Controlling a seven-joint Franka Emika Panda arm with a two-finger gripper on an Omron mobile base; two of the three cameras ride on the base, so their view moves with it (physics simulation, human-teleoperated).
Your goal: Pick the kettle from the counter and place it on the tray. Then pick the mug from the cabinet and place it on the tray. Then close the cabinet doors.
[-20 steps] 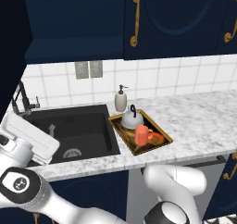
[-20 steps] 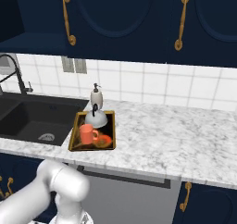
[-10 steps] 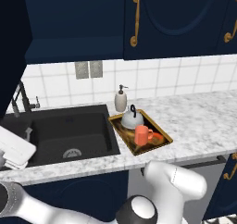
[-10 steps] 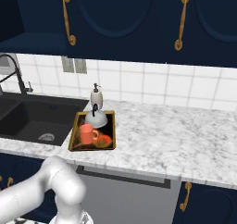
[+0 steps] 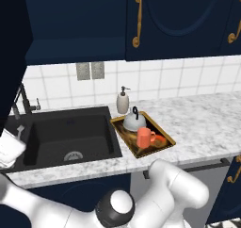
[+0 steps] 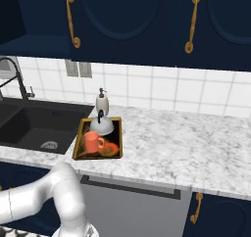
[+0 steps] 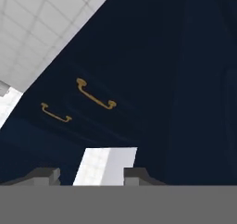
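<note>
The silver-grey kettle and the orange-red mug both stand on the golden-rimmed tray, which lies on the marble counter right of the sink. One cabinet door hangs open at the far left, exposing the navy shelf. The other door is closed. My white hand is low at the left edge, by the sink's front corner. My gripper faces navy panels, its fingertips apart with nothing between them.
A black sink with a dark tap sits left of the tray. A cream soap bottle stands behind the kettle. Navy fronts with short gold handles lie ahead of the hand. My arm's elbow bulks below the counter edge.
My hand has slid left toward the edge of the left base view and the elbow has swung up in the foreground. Kettle, mug and tray have not moved.
</note>
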